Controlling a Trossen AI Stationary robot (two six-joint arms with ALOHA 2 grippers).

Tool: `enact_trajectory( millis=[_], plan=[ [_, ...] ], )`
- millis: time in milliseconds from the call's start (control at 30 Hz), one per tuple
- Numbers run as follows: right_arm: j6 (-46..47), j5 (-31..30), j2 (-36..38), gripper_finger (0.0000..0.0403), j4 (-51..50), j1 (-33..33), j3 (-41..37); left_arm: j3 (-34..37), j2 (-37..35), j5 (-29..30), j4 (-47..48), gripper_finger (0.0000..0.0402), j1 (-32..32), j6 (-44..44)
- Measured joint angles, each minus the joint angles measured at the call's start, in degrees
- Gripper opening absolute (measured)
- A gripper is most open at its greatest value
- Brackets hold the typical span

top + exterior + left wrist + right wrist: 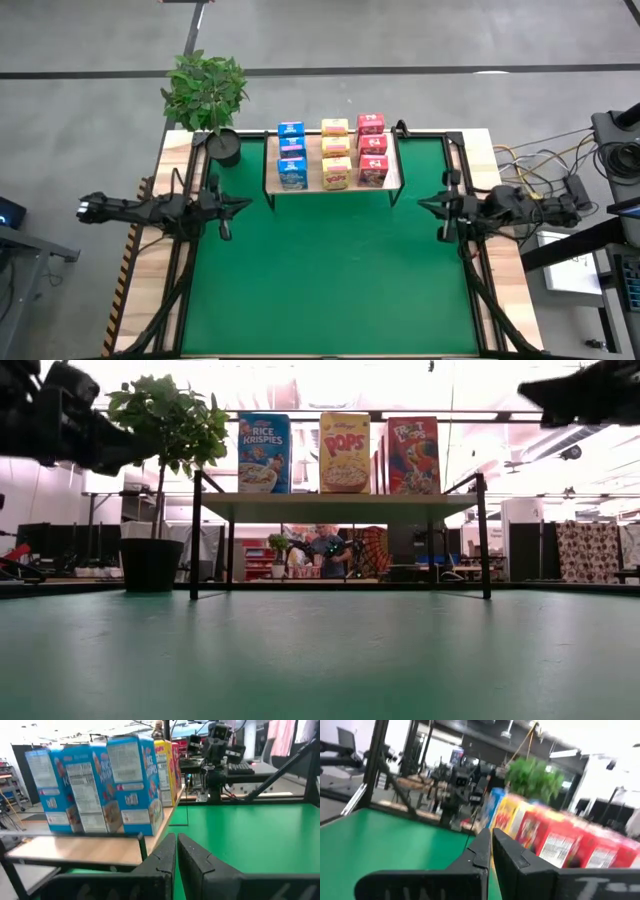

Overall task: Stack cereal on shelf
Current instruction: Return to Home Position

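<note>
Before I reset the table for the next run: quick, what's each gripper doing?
Left gripper: shut, holding nothing.
Right gripper: shut, holding nothing.

"RICE KRISPIES" heads the blue box (265,452), "POPS" the yellow box (345,452); the red box (413,455) has the title "FROOT LOOPS" (the side panels (85,795) just beyond the left fingers (161,860) are illegible).

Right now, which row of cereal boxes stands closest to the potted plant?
The blue row, at the shelf end beside the potted plant; the yellow row is central, the red row farthest.
</note>
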State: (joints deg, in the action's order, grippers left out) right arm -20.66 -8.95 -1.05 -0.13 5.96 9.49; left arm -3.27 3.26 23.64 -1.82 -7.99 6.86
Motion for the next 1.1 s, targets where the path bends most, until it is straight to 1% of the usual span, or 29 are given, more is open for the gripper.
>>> enact_trajectory(
  millis=[100,233,367,433,500,567,733,1100],
  plan=[
    [2.4,0.0,0.7,0.0009,-0.1,0.0,-1.9,2.7,-2.8,-0.3,-2.3,0.0,0.0,-1.7],
    [6.3,0.4,1.0,0.0009,-0.1,0.0,-5.2,2.0,-3.3,-3.3,-2.2,0.0,0.0,-2.2],
    [9.5,0.7,1.0,0.0009,1.4,0.0,-8.5,1.4,-3.1,-2.8,-2.7,0.0,0.0,-1.8],
    [11.6,1.9,-0.1,0.0009,1.8,0.0,-8.7,1.5,-3.2,-2.5,-2.3,0.0,0.0,-1.7],
    [11.7,3.4,-0.6,0.0009,1.8,0.0,-8.7,1.5,-3.0,-1.7,-1.6,0.0,0.1,-1.6],
    [11.7,3.4,-0.6,0.0009,2.0,0.0,-8.7,1.6,-2.7,-0.5,-1.0,0.0,0.1,-1.6],
    [14.8,3.2,-0.7,0.0009,1.4,0.0,-8.7,1.6,-2.2,-0.3,-0.6,0.0,0.1,-1.6],
    [14.6,3.0,-1.2,0.0009,1.4,0.0,-8.7,1.4,-1.1,-0.2,-0.6,0.0,0.1,-1.6]
  ],
)
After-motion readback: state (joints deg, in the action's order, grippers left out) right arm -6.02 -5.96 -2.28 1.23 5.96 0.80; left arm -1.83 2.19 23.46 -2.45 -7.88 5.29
